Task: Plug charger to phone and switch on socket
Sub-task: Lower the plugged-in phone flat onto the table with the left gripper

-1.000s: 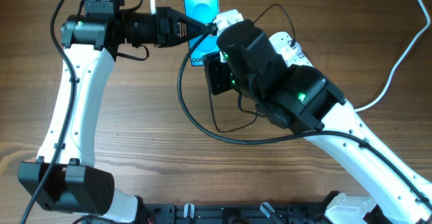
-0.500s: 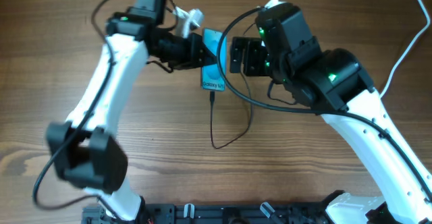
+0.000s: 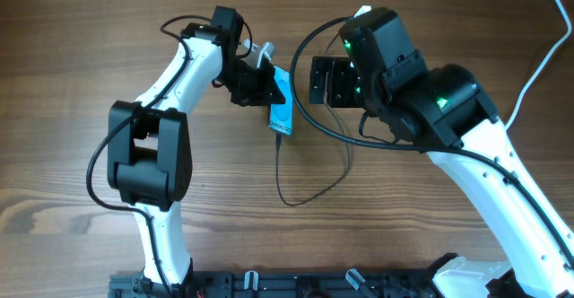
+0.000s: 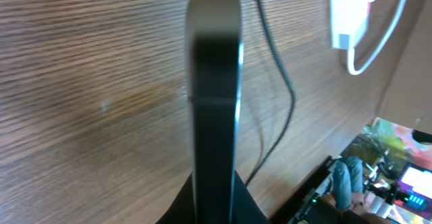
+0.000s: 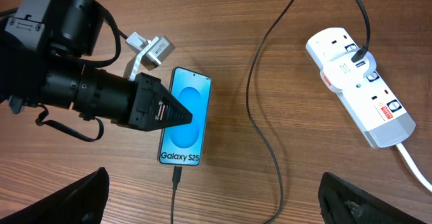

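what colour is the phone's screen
The phone screen is teal-blue with black text, clearest in the right wrist view.

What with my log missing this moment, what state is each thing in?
phone: screen lit, charger plugged into its bottom edge.
charger: plug seated in phone, cable slack.
socket: black lead plugged in; switch position unreadable.
left gripper: jaws apparently shut on the phone.
right gripper: jaws wide open, empty.
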Controlling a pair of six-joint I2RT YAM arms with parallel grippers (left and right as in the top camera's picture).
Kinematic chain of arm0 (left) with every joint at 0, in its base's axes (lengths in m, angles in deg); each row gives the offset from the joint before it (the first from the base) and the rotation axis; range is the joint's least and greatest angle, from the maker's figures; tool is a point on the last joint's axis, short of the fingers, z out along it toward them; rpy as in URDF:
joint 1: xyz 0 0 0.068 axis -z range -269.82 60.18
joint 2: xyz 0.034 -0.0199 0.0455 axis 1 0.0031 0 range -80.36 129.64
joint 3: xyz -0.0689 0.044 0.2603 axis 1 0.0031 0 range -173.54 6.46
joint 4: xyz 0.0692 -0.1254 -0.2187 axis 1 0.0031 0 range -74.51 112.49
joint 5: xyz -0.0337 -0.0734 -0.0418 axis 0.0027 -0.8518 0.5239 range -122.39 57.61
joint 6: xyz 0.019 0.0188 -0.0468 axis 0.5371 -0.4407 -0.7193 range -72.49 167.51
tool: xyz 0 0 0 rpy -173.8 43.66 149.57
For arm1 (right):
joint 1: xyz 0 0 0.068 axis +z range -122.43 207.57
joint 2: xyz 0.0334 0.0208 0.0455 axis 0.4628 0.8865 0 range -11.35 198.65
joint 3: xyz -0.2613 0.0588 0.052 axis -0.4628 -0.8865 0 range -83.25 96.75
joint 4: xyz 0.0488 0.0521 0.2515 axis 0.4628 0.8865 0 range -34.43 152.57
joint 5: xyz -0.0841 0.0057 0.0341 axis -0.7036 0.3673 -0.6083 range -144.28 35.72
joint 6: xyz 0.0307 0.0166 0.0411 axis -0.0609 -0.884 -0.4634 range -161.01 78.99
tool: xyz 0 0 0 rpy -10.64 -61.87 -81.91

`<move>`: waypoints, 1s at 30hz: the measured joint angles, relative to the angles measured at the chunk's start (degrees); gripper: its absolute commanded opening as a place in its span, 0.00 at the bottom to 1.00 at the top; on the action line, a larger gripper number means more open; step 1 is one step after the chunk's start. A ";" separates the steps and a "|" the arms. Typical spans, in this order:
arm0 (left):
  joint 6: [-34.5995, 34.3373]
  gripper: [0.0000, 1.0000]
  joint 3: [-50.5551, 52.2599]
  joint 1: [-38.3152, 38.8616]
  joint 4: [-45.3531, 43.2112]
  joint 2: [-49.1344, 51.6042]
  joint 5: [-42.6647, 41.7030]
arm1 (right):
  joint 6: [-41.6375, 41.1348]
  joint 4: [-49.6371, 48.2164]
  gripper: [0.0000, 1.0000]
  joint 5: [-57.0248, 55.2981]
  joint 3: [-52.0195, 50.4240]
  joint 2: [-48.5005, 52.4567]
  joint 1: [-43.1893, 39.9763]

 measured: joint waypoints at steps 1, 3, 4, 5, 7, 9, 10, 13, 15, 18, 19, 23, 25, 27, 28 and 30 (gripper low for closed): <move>-0.02 0.06 0.00 0.00 -0.02 0.24 0.59 | 0.00 0.00 1.00 0.00 0.00 0.02 0.00; 0.00 0.06 0.00 0.00 -0.20 0.57 1.22 | 0.00 0.00 0.99 0.00 0.00 0.02 0.00; 0.00 0.06 0.00 0.00 -0.37 0.76 1.38 | 0.00 0.00 1.00 0.00 0.00 0.09 0.00; 0.00 0.06 0.00 0.00 -0.52 0.94 1.55 | 0.00 0.00 1.00 0.00 0.00 0.20 0.00; 0.00 0.06 0.00 0.00 -0.92 1.40 1.92 | 0.00 0.00 0.99 0.00 0.00 0.70 0.00; 0.00 0.06 0.00 0.00 -1.38 2.08 2.14 | 0.00 0.15 0.99 0.00 0.00 1.64 0.00; 0.00 0.06 0.00 0.00 -1.64 2.49 2.14 | 0.00 0.37 1.00 0.00 0.00 2.25 0.00; 0.00 0.06 0.00 0.00 -1.97 3.56 2.36 | 0.00 0.44 0.99 0.00 0.00 3.37 0.00; 0.00 0.06 0.04 0.00 -2.34 3.98 2.62 | 0.00 0.44 0.99 0.00 0.00 3.52 0.00; 0.00 0.06 0.04 0.00 -3.13 4.09 3.54 | 0.00 0.46 0.99 0.00 0.00 3.52 0.00; 0.00 0.07 0.04 0.00 -3.23 4.09 3.82 | 0.00 0.46 1.00 0.00 0.00 3.52 0.00; 0.00 0.08 0.04 0.00 -3.82 4.66 4.28 | 0.00 0.46 0.99 0.00 0.00 3.52 0.00; 0.00 0.09 0.04 0.00 -4.07 5.16 4.28 | 0.00 0.46 1.00 0.00 0.00 3.52 0.00; 0.15 0.10 0.04 0.00 -4.46 5.88 4.15 | 0.00 0.44 1.00 0.00 0.00 3.52 0.00; 0.20 0.11 0.04 0.00 -4.66 6.05 4.00 | 0.00 0.42 0.99 0.00 0.00 3.52 0.00; 0.17 0.12 0.04 0.00 -4.68 6.21 3.98 | 0.00 0.37 1.00 0.00 0.00 3.52 0.00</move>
